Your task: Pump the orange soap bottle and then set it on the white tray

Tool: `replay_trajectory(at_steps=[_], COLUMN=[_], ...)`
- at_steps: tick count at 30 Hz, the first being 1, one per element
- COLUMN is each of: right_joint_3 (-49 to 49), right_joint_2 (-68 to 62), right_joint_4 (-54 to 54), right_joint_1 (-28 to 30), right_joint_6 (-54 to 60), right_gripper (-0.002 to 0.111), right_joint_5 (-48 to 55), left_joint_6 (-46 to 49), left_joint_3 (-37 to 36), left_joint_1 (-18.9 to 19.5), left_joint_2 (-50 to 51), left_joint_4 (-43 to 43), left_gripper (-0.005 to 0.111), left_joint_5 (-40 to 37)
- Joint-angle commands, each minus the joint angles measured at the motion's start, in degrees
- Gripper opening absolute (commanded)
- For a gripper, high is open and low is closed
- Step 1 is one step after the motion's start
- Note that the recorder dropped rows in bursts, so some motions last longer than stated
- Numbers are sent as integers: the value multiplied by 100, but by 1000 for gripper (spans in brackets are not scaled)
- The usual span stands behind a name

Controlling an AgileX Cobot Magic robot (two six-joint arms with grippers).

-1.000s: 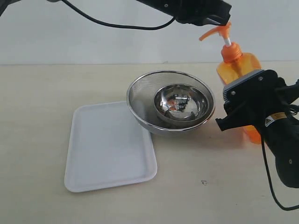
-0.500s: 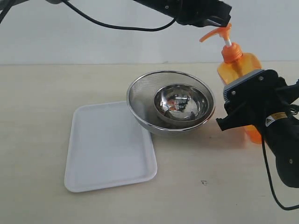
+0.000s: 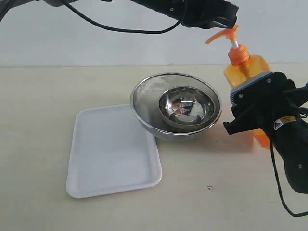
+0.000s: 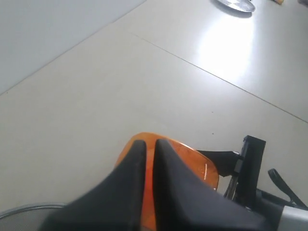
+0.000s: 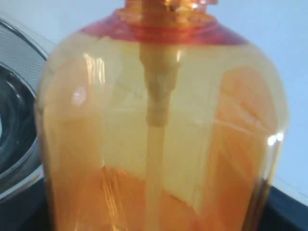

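**Exterior view.** I am gripping the orange soap bottle [image 3: 246,68] around its lower body with my right pincer [image 3: 249,120], jaws spread wide to span it. The bottle is tilted, its top leaning to the left, at the right of the counter [image 3: 38,96], well apart from the white tray [image 3: 96,159], which is lying flat at the left. My left pincer [image 3: 228,21] is reaching across with its jaws pressed together, its tip sitting at the pump head [image 3: 222,34]. The white stem [image 3: 234,44] is showing below the head.

**Left wrist view.** The closed fingers [image 4: 130,192] are covering most of the orange head; contact cannot be confirmed.

**Right wrist view.** The bottle is filling the frame, revealing its dip tube [image 5: 155,125].

**Surroundings.** A mesh bowl [image 3: 144,103] holding a steel bowl [image 3: 187,108] is sitting between tray and bottle.
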State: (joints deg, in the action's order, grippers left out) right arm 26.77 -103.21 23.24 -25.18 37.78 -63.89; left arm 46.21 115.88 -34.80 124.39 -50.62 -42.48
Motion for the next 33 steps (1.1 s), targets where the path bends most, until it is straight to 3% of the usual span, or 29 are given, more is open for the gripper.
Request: replay_trajectory(at_steps=[1,19,33], right_joint_3=[75,75,75], right_joint_2=[82,82,82], right_joint_4=[-738,-726,-544], right_joint_1=[-57,-57,-57], right_joint_6=[38,23,23], right_gripper=[0,0,0], right_joint_5=[-529,-494,-506], left_joint_6=[112,185,120], left_joint_3=[-377,-377,-377], left_joint_1=[-186,-152,226], left_joint_2=[308,-492,-1103], left_joint_4=[329,337,330], left_gripper=[5,5,5], left_joint_5=[-637,-494,-360])
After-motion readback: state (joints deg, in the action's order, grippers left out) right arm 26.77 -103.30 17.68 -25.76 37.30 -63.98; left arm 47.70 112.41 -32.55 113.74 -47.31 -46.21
